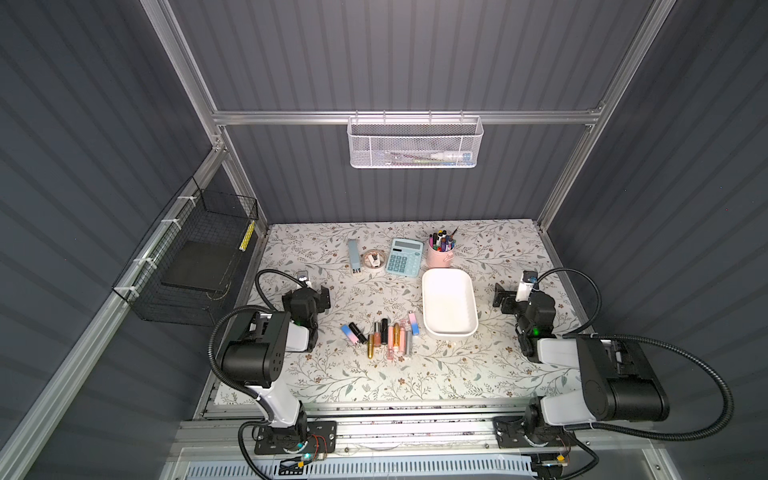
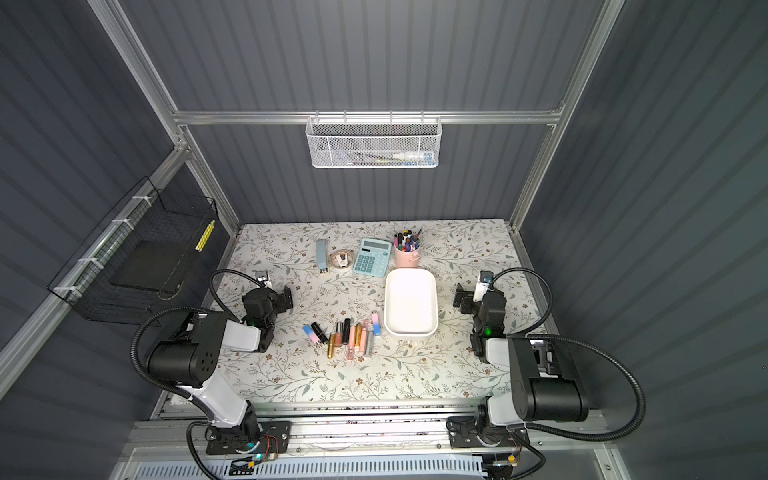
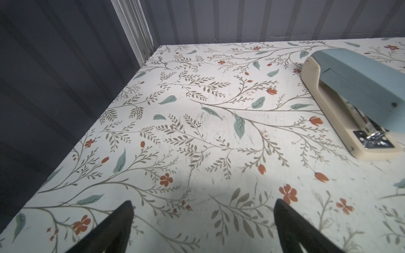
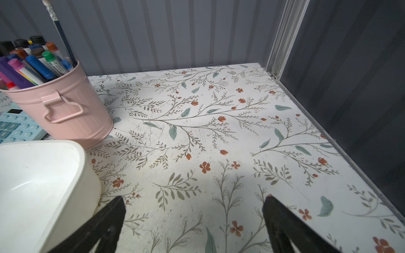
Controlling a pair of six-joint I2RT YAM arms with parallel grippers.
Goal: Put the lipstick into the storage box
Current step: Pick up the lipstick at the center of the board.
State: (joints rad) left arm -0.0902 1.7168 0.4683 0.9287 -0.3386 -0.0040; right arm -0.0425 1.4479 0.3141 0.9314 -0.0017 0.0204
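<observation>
Lipsticks (image 1: 384, 332) lie in a tight row near the middle of the table (image 1: 457, 374) in both top views, side by side and mostly touching, and the row's end sits just beside the wall of the empty box (image 1: 449, 299). The left gripper (image 1: 325, 298) and right gripper (image 1: 500, 298) hover on either side, well apart from the row, claws spread and holding nothing. With tubes packed this closely, a wide claw would likely catch two at once or nudge neighbours, and round tubes would probably roll away. A finger dropped at the row's end could also strike the box wall and shove the box. In the left wrist view, the spread claw (image 3: 202, 203) hangs over bare table with only a stapler (image 3: 350, 92) off to one side. No lipstick shows, so the approach starts blind and may come in crooked. In the right wrist view, the claw (image 4: 194, 197) is likewise spread and empty, with one finger close to the box corner (image 4: 43, 175). The cup (image 4: 65, 103) and calculator (image 4: 13, 127) stand beyond the box. A careless swing toward the row from here might push the box into the cup.
</observation>
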